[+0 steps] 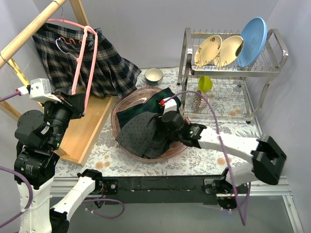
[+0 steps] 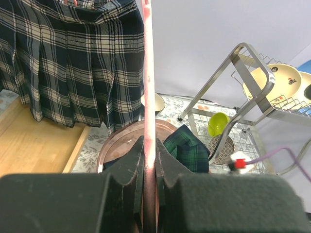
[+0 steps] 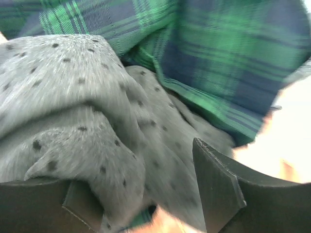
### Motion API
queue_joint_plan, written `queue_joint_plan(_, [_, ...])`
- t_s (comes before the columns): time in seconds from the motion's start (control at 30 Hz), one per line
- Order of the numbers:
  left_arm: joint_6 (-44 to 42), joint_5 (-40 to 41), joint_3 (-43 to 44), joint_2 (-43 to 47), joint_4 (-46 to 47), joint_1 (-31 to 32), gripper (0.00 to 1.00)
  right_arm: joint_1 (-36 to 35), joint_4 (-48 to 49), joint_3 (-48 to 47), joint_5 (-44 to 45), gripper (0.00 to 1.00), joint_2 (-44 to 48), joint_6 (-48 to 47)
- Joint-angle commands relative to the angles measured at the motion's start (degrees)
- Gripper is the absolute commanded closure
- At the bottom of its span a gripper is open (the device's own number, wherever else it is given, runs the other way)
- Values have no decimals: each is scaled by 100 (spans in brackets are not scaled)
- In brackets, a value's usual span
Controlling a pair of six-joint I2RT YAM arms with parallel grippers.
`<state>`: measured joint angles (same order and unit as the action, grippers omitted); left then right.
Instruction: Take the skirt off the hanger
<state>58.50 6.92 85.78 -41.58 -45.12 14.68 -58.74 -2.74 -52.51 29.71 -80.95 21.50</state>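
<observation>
My left gripper (image 1: pixel 79 109) (image 2: pixel 149 156) is shut on the lower bar of a bare pink hanger (image 1: pixel 90 62) (image 2: pixel 147 73) that leans up toward the wooden rail. A grey dotted skirt (image 1: pixel 140 134) (image 3: pixel 73 97) lies crumpled in the pink basin (image 1: pixel 115 121). My right gripper (image 1: pixel 160 130) (image 3: pixel 133 167) is open right over it, with folds of the grey cloth lying between the spread fingers. The right wrist view is blurred.
A green plaid skirt (image 1: pixel 146 104) (image 3: pixel 218 53) (image 2: pixel 187 145) also lies in the basin. A dark plaid skirt (image 1: pixel 109 70) (image 2: pixel 73 63) hangs from the wooden rail (image 1: pixel 29 31) above a wooden board (image 1: pixel 87 131). A bowl (image 1: pixel 154 76), a green cup (image 1: pixel 205 83) and a dish rack (image 1: pixel 228 63) stand behind.
</observation>
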Motion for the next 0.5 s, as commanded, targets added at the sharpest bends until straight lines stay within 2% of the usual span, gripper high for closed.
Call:
queue_joint_plan(0.0, [21, -24, 97, -25, 56, -35, 100, -6, -1077, -487, 237, 27, 1027, -207])
queue_joint_plan(0.13, [118, -129, 62, -25, 48, -35, 100, -15, -1483, -962, -114, 27, 1528, -269])
queue_joint_plan(0.3, [355, -427, 62, -43, 83, -35, 100, -137, -993, -1384, -765, 30, 1767, -540])
queue_joint_plan(0.4, [635, -324, 71, -60, 21, -35, 100, -584, 235, -1332, -897, 31, 1775, -882])
queue_joint_plan(0.43, [706, -331, 62, -52, 21, -44, 100, -751, 1179, -1193, -897, 31, 1741, -1058])
queue_joint_plan(0.47, [785, -375, 62, -52, 39, -44, 100, -953, 1719, -1139, -845, 32, 1688, -1330])
